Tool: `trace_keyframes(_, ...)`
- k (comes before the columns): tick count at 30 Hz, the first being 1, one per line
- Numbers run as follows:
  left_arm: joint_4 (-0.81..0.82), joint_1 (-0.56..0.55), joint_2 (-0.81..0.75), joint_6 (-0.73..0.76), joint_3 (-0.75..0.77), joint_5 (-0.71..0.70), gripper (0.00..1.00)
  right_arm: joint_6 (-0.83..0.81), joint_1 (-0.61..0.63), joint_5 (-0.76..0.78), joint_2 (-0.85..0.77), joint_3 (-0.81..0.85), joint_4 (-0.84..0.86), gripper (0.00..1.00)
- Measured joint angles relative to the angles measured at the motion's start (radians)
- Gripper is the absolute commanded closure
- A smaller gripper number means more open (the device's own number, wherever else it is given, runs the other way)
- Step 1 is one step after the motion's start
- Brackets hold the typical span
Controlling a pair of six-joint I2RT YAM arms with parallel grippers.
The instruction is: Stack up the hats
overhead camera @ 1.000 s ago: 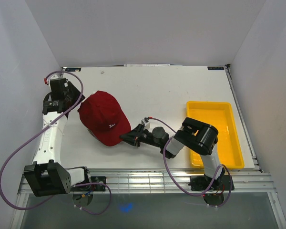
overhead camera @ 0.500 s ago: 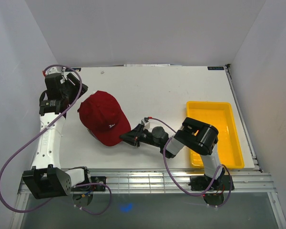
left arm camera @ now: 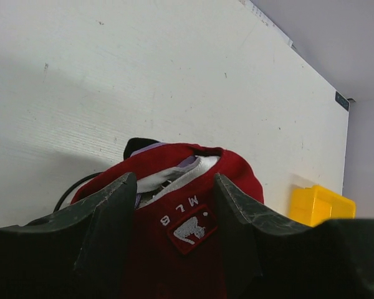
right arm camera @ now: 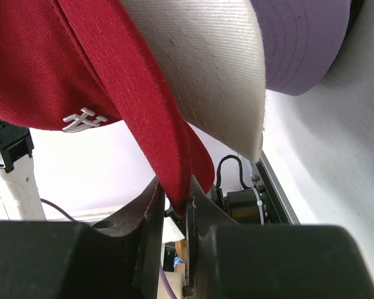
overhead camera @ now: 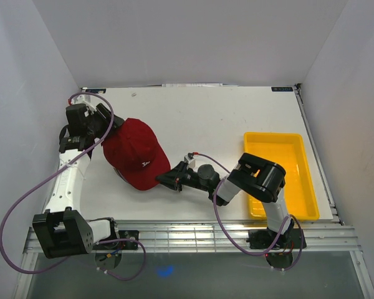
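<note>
The dark red cap (overhead camera: 136, 154) lies on top of a pile of caps at the left middle of the table. In the left wrist view its back with the MLB patch (left arm camera: 188, 227) sits between my fingers, with white (left arm camera: 174, 177), lavender and black (left arm camera: 137, 144) cap edges showing under it. My left gripper (overhead camera: 110, 126) is open and straddles the back of the red cap (left arm camera: 173, 180). My right gripper (overhead camera: 166, 181) is shut on the red cap's brim (right arm camera: 174, 168). The white brim (right arm camera: 206, 68) and lavender brim (right arm camera: 305, 43) lie below it. The tan cap is hidden.
A yellow plastic tray (overhead camera: 273, 135) stands at the right of the table, its corner also in the left wrist view (left arm camera: 318, 202). White walls enclose the table at the left, back and right. The left arm's purple cable (overhead camera: 25, 187) loops off the left edge.
My left gripper has swung from the table's left edge in to the back of the red cap. The right gripper and the caps have stayed still.
</note>
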Motion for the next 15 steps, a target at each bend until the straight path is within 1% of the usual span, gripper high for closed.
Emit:
trace_keyframes(8,0.056,0.001,0.000,-0.003,-0.032,-0.010,0.39,0.001,0.000,0.000,0.003,0.000,0.001,0.92)
trace_keyframes(15,0.068,0.001,0.000,-0.009,-0.045,-0.030,0.38,0.003,-0.002,0.000,0.026,-0.003,0.024,0.92)
